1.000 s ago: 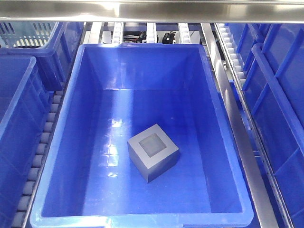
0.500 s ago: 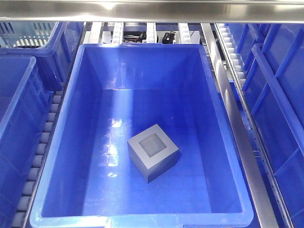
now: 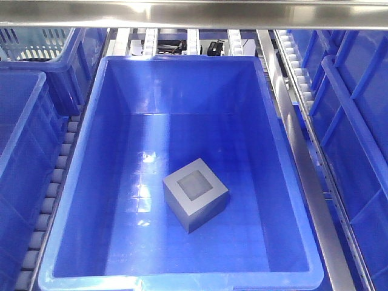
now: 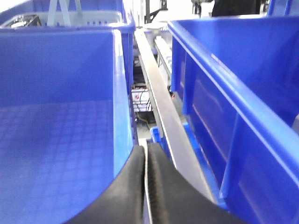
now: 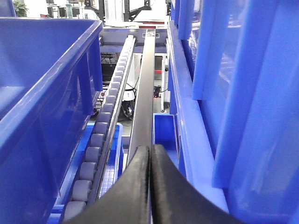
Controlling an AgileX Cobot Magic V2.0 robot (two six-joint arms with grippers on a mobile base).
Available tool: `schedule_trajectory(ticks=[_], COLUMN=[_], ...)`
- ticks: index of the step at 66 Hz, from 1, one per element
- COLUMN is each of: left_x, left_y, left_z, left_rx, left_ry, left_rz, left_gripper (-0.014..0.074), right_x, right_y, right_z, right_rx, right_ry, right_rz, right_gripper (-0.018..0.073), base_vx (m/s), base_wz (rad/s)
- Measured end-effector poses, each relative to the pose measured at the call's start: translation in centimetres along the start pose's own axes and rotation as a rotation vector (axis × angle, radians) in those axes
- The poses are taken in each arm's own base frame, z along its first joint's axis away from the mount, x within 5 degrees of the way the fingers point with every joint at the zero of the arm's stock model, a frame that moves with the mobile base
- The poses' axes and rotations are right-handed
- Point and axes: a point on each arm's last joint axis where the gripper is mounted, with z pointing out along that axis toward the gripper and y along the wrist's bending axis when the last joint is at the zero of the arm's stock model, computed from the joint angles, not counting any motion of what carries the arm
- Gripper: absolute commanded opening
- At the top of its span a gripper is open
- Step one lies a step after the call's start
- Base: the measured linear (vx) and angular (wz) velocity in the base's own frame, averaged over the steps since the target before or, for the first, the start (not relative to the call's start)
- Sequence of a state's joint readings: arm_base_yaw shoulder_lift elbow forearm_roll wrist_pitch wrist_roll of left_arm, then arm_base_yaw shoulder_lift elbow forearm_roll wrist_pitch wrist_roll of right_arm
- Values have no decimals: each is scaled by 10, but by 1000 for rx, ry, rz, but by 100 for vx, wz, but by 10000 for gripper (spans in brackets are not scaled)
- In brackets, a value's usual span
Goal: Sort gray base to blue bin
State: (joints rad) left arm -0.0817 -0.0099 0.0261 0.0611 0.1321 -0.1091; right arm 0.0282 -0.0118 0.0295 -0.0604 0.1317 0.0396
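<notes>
The gray base [image 3: 195, 194] rests on the floor of the blue bin [image 3: 85, 182], slightly right of its middle, with its framed square recess facing up. Neither arm appears in the front view. In the left wrist view my left gripper [image 4: 145, 151] is shut, black fingers pressed together with nothing between them, low beside a bin wall. My right gripper [image 5: 150, 150] is likewise shut and empty, hanging over a metal rail between bins. A sliver of the base is seen at the right edge of the left wrist view.
Other blue totes [image 3: 24, 121] flank the bin on the left and right [image 3: 357, 109]. A pale-blue lattice basket [image 3: 30, 42] sits at the back left. Roller tracks [image 3: 51, 194] and metal rails [image 3: 306, 182] run between the bins; a steel bar [image 3: 194, 13] crosses the top.
</notes>
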Motion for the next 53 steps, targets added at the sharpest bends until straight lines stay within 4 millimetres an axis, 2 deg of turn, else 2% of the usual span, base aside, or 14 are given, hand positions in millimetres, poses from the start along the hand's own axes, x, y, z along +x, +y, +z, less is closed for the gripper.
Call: schedule_trajectory(ticks=[53], left_x=[0], left_y=[0], left_z=[0], left_rx=[3], left_ry=[-2], left_rz=[-22], left_gripper=[-6], right_x=[0], right_y=[0], right_z=[0], right_rx=[0], right_ry=[0], right_rz=[0], right_gripper=[-9], base_vx=[0], base_wz=[0])
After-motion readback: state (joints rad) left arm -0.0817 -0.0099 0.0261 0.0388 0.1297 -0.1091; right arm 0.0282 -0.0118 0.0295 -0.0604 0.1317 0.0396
